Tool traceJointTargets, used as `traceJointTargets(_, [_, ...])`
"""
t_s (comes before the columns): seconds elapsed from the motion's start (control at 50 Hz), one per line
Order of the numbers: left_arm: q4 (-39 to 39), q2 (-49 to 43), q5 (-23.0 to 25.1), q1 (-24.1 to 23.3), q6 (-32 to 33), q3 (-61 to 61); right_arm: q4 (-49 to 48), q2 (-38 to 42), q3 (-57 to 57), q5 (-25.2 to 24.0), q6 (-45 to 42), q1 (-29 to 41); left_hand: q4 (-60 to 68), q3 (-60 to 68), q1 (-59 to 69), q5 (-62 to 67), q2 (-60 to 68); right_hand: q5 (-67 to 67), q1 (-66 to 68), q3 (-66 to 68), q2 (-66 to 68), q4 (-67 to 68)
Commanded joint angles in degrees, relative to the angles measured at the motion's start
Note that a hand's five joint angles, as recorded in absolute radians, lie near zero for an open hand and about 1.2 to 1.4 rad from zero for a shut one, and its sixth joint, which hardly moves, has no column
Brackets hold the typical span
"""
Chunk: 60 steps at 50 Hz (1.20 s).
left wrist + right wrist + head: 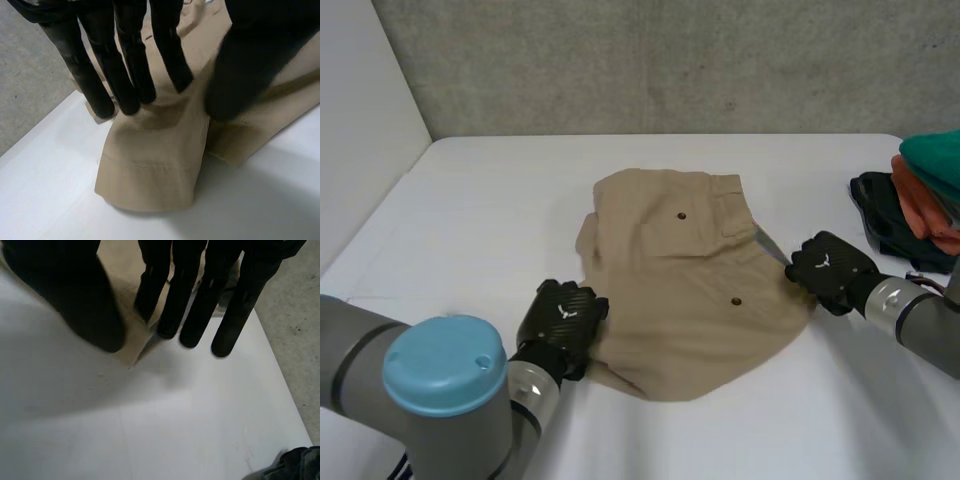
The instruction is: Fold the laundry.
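Our left hand presses straight fingers on the shorts at their 7 o'clock edge. The shorts lie in the middle of the table. They look soft, light and easy to slide, so we would pinch the hem corners. Our right hand, fingers straight too, touches the 3 o'clock edge.

The stack of clothes at the right side of the table runs off the head view's edge, so I can't say how many pieces it holds. A dark scrap of cloth beyond the fingertips of the right hand is cut off too. The left hand covers the near left edge of the tan shorts and the right hand their right corner, hiding the cloth beneath, while the left thumb and the right thumb are both blurs, so I can't tell whether they press the cloth.
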Motion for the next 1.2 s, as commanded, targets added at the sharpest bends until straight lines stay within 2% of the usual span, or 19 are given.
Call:
traceJointTargets(0.02, [0.25, -3.16, -0.03, -0.19, 0.07, 1.81, -0.14, -0.22, -0.42, 0.60, 0.96, 0.90, 23.80, 24.06, 23.11, 24.14, 23.27, 17.67, 19.71, 16.82, 16.27, 17.27])
traceJointTargets(0.12, [-0.01, -1.58, -0.11, -0.28, 0.07, 2.87, 1.52, -2.49, 0.11, 1.39, 3.24, 0.81, 23.80, 24.06, 23.11, 24.14, 23.27, 17.67, 19.71, 16.82, 16.27, 17.27])
traceJointTargets(0.2, [-2.12, 9.74, -0.29, 0.07, -0.37, 4.71, 6.62, -9.70, -1.03, 1.30, 8.60, 0.28, 23.80, 24.06, 23.11, 24.14, 23.27, 17.67, 19.71, 16.82, 16.27, 17.27])
traceJointTargets(0.3, [-7.90, 21.68, -0.20, -0.45, -0.80, 10.84, 14.43, -21.90, -9.00, 2.00, 18.52, -0.07, 23.80, 24.06, 23.11, 24.14, 23.27, 17.67, 19.71, 16.82, 16.27, 17.27])
traceJointTargets(0.38, [-13.70, 26.71, -0.20, -0.89, -1.24, 18.57, 20.59, -29.04, -17.27, 2.27, 22.84, -1.12, 23.80, 24.06, 23.11, 24.14, 23.27, 17.67, 19.71, 16.82, 16.27, 17.27])
traceJointTargets(0.52, [-20.84, 27.86, -0.20, -1.25, -4.14, 31.86, 23.33, -34.59, -28.35, 3.05, 30.65, -1.12, 23.80, 24.06, 23.11, 24.14, 23.27, 17.67, 19.71, 16.82, 16.27, 17.27])
traceJointTargets(0.62, [-21.99, 23.05, -0.29, -0.28, -4.76, 38.89, 23.15, -31.08, -32.93, 4.20, 34.36, 0.80, 23.80, 24.06, 23.11, 24.14, 23.27, 17.67, 19.71, 16.82, 16.27, 17.27])
traceJointTargets(0.68, [-21.90, 19.35, -0.20, 1.12, -4.67, 40.83, 23.07, -25.39, -36.17, 7.70, 34.27, 6.49, 23.80, 24.06, 23.11, 24.14, 23.27, 17.67, 19.71, 16.82, 16.27, 17.27])
traceJointTargets(0.8, [-21.81, 4.16, 0.06, 9.11, -4.41, 45.23, 20.79, -13.86, -38.74, 12.98, 33.57, 11.18, 23.80, 24.06, 23.11, 24.14, 23.27, 17.67, 19.71, 16.82, 16.27, 17.27])
traceJointTargets(0.86, [-21.02, -5.07, -0.03, 12.02, -4.41, 49.00, 15.70, -7.45, -39.00, 15.09, 33.57, 11.71, 23.80, 24.06, 23.11, 24.14, 23.27, 17.67, 19.71, 16.82, 16.27, 17.27])
traceJointTargets(0.98, [-18.56, -21.60, -0.11, 13.43, -4.32, 61.38, 3.13, 2.40, -38.82, 20.19, 34.98, 15.92, 23.80, 24.06, 23.11, 24.14, 23.27, 17.67, 19.71, 16.82, 16.27, 17.27])
traceJointTargets(1.0, [-17.60, -25.79, -0.03, 13.61, -4.23, 65.67, -0.54, 5.37, -39.26, 22.11, 34.89, 17.06, 10.00, 10.26, 9.31, 10.34, 9.47, -4.75, -2.72, -5.60, -6.15, -5.16])
traceJointTargets(1.02, [-17.24, -27.75, -0.11, 13.78, -4.23, 67.80, -2.32, 7.14, -39.53, 23.17, 34.80, 17.68, -13.12, -12.86, -13.81, -12.78, -13.65, -32.45, -30.42, -33.30, -33.85, -32.86])
traceJointTargets(1.04, [-16.89, -29.42, -0.37, 14.05, -4.23, 70.00, -3.99, 8.81, -39.70, 23.88, 34.71, 18.21, -37.33, -37.07, -38.02, -36.99, -37.86, -52.33, -50.29, -53.18, -53.73, -52.73])
traceJointTargets(1.06, [-16.89, -30.92, -0.81, 14.31, -4.32, 72.19, -6.27, 11.61, -40.57, 25.02, 34.19, 18.82, -46.20, -45.94, -46.89, -45.86, -46.73, -52.33, -50.29, -53.18, -53.73, -52.73])
traceJointTargets(1.12, [-17.06, -34.01, -1.25, 14.84, -4.41, 77.39, -7.34, 13.84, -41.72, 27.31, 33.66, 19.00, -46.20, -45.94, -46.89, -45.86, -46.73, -52.33, -50.29, -53.18, -53.73, -52.73])
traceJointTargets(1.2, [-18.47, -31.73, -3.71, 15.02, -4.67, 75.48, -5.15, 10.51, -40.06, 29.86, 33.22, 19.09, -46.20, -45.94, -46.89, -45.86, -46.73, -52.33, -50.29, -53.18, -53.73, -52.73])
